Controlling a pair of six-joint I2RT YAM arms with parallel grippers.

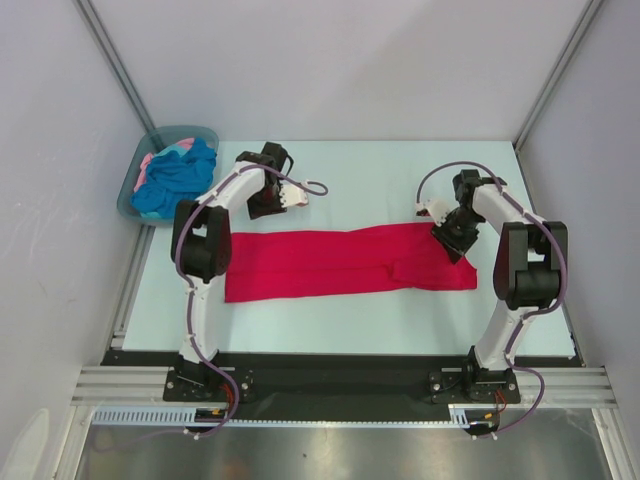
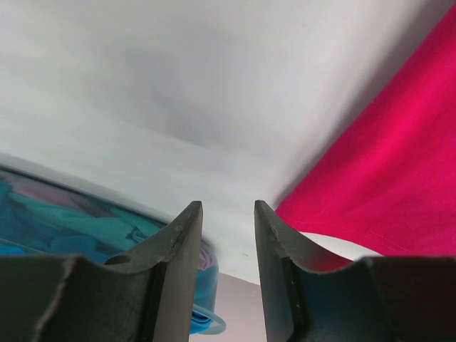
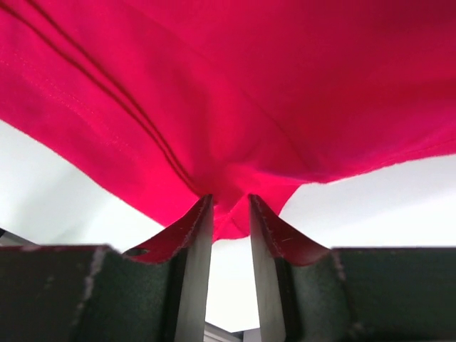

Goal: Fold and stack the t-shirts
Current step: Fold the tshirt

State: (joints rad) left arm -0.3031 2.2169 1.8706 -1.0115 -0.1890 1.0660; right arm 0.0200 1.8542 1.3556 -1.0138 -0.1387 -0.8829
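A crimson-red t-shirt [image 1: 340, 262] [image 3: 235, 85] [image 2: 392, 178] lies folded into a long strip across the table. My right gripper [image 1: 455, 248] [image 3: 230, 199] is at the strip's right end. Its jaws stand slightly apart, and a corner of the red cloth reaches between the fingertips without being squeezed. My left gripper [image 1: 262, 208] [image 2: 228, 206] hovers over bare table beyond the strip's far left corner, open, with nothing between its fingers. A turquoise-blue t-shirt [image 1: 180, 172] [image 2: 64, 228] and a pale pink t-shirt [image 1: 158, 160] lie bunched in the tub.
The grey-teal plastic tub [image 1: 133, 195] [image 2: 206, 324] sits at the far left corner, partly off the table [image 1: 360, 190]. Grey walls close in the left, back and right sides. The arm bases stand along the near edge.
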